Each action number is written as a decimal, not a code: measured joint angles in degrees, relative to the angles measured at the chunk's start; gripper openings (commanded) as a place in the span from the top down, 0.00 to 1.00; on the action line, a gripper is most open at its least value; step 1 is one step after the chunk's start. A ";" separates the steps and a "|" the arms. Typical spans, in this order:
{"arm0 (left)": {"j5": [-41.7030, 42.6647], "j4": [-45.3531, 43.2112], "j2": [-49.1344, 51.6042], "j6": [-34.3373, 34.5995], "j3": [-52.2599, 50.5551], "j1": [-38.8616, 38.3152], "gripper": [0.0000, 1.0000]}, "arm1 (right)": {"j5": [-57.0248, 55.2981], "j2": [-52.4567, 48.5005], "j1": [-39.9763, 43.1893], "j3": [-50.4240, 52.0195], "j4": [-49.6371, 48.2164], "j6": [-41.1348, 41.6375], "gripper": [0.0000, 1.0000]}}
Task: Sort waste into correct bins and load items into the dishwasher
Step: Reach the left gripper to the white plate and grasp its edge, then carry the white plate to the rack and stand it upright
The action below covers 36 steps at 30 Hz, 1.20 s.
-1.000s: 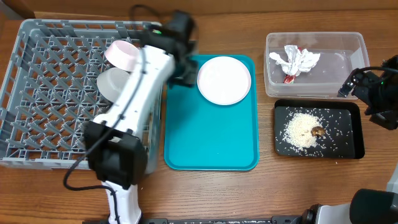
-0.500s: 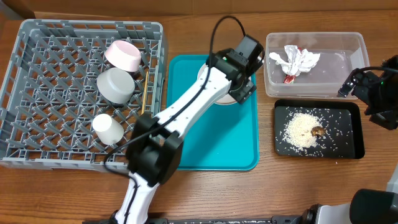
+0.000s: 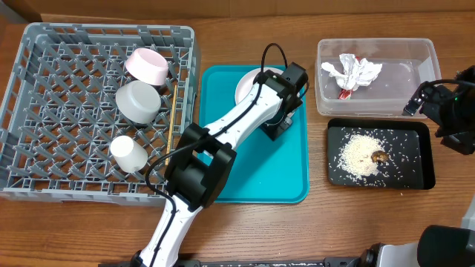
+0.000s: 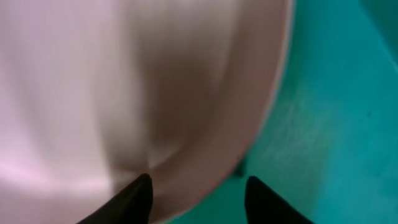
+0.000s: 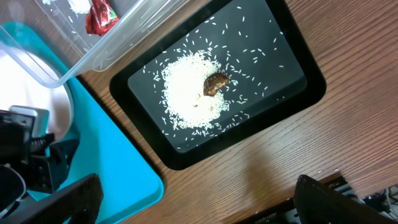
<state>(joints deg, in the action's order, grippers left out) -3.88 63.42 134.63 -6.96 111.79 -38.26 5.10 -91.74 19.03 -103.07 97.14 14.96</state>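
My left fingers [image 4: 134, 199] stand apart astride the rim of the flat round white plate [image 4: 124, 81], lying on the teal tray [image 4: 336, 93] on the wooden surface [image 3: 334, 222].

Glossy white plate [image 3: 247, 87] on smooth teal tray [image 3: 267, 170] (plastic, seemingly), wood-grain table [image 3: 356, 222]

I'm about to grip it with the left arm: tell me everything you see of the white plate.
The white plate is flat, round and smooth, its visible part clean. It lies flat at the far end of the teal tray, partly hidden overhead by the left arm. In the blurred left wrist view the left gripper is open astride its rim, one finger over the plate, one over the tray; contact cannot be told.
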 measured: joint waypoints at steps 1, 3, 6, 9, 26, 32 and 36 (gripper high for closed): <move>0.02 1.01 0.22 -0.02 0.00 0.00 0.77 | 0.00 0.00 0.00 0.00 -0.02 0.02 0.00; 0.22 2.67 0.63 0.00 0.00 0.00 0.85 | 0.02 0.00 0.00 0.00 0.00 0.02 0.00; 0.20 3.78 0.63 0.15 0.00 -0.02 0.91 | 0.00 0.00 0.00 0.00 -0.02 0.00 0.00; -0.09 4.26 0.66 0.87 0.00 0.00 0.96 | 0.00 0.00 0.00 0.00 0.00 0.04 0.00; -2.38 8.22 -1.92 9.86 4.90 0.68 0.96 | 0.00 0.00 0.00 0.00 -0.02 0.00 0.00; -2.14 10.34 -9.94 12.52 5.70 4.37 0.96 | 0.02 0.00 0.00 0.00 -0.04 -0.02 0.00; -0.15 10.73 -15.39 12.98 5.75 8.02 0.96 | 0.02 0.00 0.00 0.00 -0.02 0.00 0.00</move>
<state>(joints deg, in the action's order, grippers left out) -4.03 74.15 119.24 6.02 117.54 -30.24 5.13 -91.74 19.03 -103.07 97.12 14.96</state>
